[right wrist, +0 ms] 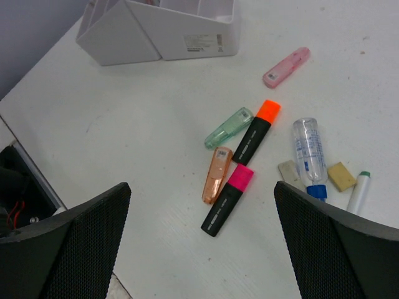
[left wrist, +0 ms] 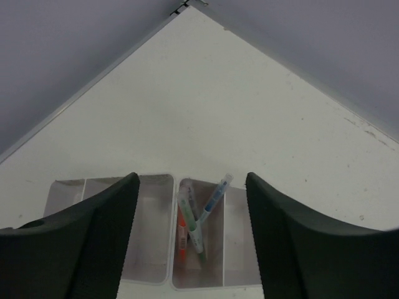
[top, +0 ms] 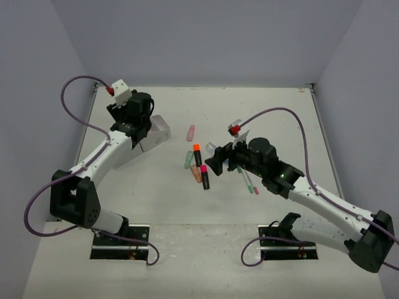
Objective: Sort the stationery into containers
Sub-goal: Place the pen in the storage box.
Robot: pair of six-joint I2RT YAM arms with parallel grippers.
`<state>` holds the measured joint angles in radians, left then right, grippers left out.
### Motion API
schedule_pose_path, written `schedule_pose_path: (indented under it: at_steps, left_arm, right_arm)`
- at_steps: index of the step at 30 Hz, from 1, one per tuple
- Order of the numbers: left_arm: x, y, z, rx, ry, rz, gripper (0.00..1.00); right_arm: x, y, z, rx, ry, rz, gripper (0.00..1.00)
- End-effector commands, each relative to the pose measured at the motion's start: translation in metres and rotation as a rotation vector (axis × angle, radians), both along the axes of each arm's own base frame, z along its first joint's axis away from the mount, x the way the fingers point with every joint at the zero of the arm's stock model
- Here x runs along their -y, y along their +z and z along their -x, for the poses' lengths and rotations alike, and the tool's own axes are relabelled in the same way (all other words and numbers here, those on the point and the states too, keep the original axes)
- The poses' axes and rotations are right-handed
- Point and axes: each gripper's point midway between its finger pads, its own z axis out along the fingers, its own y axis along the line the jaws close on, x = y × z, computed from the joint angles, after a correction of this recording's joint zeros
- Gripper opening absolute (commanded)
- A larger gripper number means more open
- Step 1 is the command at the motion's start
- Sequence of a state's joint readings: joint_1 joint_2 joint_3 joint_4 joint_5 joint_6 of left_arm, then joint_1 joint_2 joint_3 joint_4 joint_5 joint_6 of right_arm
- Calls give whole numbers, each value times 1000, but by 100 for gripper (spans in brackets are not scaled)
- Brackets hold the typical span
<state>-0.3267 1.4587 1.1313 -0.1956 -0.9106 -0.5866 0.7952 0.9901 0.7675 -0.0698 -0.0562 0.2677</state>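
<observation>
Two white trays (top: 157, 131) sit at the back left. My left gripper (top: 133, 120) hovers over them, open and empty. In the left wrist view, one compartment of the right tray (left wrist: 240, 230) holds a blue pen (left wrist: 215, 198), a green pen (left wrist: 190, 221) and an orange one (left wrist: 181, 240); the left tray (left wrist: 153, 249) looks empty between the open jaws (left wrist: 192, 180). My right gripper (right wrist: 201, 187) is open and empty above loose stationery: a pink-capped black marker (right wrist: 227, 199), an orange-capped one (right wrist: 256, 131), and clear orange (right wrist: 216, 174), green (right wrist: 228, 128) and pink (right wrist: 286, 67) pieces.
A clear bottle with a blue cap (right wrist: 308, 156), two beige pieces (right wrist: 341, 175) and a white pen with a green tip (right wrist: 358, 192) lie right of the markers. Thin pens (top: 247, 180) lie under my right arm. Grey walls enclose the table on three sides.
</observation>
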Motion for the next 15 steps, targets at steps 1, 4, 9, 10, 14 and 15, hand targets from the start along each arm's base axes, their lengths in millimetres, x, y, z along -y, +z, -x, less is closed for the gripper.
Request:
schedule_pose_path:
  at_steps: [1,4,9,10,14,15]
  left_arm:
    - [0,15,10,46,5,67,77]
    - [9,37,23,99,-60,120,84]
    - [38,83,63,199,-245,213,96]
    - [48,87,72,206,-305,238,98]
    - [71,90,103,214,-473,302,100]
    - [75,85,108,199,-501,308,100]
  right_arm:
    - [-2,-10,-19,-127,-112,50,99]
    - [4,-32,-31,-221,-237,103,99]
    - [10,-82,-27,-372,-379,283,86]
    - [4,-92,-24,-399,-374,310,78]
    - [-16,-128,-19,-462,-353,394,63]
    - [-20,-130,-20,-463,-349,398,62]
